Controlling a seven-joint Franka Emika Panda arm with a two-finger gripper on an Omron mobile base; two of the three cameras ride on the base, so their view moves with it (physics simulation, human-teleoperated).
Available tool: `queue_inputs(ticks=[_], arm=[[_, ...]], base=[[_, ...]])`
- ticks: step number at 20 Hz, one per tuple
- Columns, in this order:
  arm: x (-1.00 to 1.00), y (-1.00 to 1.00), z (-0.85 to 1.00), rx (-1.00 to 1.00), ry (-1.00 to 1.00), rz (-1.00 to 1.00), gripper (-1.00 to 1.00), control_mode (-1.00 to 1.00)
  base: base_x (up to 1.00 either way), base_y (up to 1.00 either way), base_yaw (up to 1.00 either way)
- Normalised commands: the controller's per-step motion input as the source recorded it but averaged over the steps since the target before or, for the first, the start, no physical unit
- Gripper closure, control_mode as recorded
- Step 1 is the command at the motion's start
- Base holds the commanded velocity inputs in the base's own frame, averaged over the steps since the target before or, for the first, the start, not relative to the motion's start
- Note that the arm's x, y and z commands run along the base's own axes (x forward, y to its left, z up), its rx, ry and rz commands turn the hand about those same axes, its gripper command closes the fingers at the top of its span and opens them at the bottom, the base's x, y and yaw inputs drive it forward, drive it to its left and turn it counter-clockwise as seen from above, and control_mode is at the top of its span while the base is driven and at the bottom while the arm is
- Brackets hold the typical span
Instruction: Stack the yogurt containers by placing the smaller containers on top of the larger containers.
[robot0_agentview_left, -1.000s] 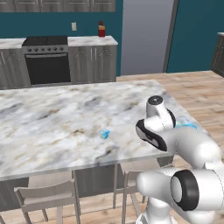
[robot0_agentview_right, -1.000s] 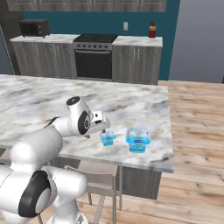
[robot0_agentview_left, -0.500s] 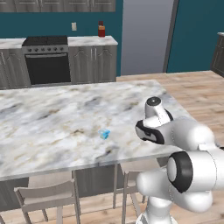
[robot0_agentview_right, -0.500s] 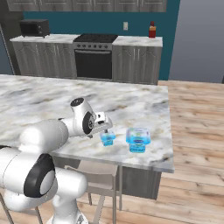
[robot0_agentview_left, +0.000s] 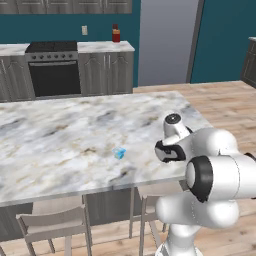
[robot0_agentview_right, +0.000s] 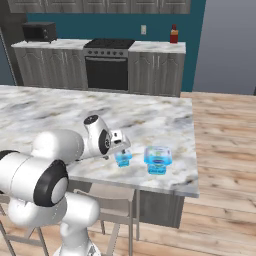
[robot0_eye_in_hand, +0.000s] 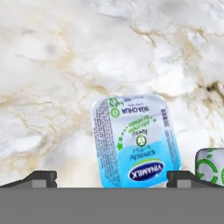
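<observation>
Gripper (robot0_eye_in_hand: 112, 178) over small cup (robot0_eye_in_hand: 133, 141), fingers spread wide, lid off-centre, right tip over its right edge, nothing held. Cup stands on marble counter (robot0_agentview_right: 150, 117) near front edge, big tub (robot0_agentview_right: 158, 159) just right of it, apart. Judgement: shift across to centre over cup, then descend, keep cup centred between tips, close on sidewalls, avoid nudging tub. Count: 2 small cups, 1 tub, 1 gripper.

teal walls (robot0_agentview_left: 225, 35), wood floor (robot0_agentview_right: 225, 150), marble island (robot0_agentview_left: 60, 135).
</observation>
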Motion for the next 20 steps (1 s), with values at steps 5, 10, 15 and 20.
queue_inputs(ticks=[5, 10, 15, 20], arm=[[0.00, 0.00, -0.24, -0.04, 0.00, 0.00, -1.00, -1.00], [0.03, 0.00, -0.15, -0.02, 0.00, 0.00, -1.00, -1.00], [0.05, 0.00, -0.09, 0.00, 0.00, 0.00, -1.00, -1.00], [0.08, 0.00, -0.10, 0.00, 0.00, 0.00, 1.00, -1.00]], base=[[0.00, 0.00, 0.00], [0.00, 0.00, 0.00], [0.00, 0.00, 0.00], [0.00, 0.00, 0.00]])
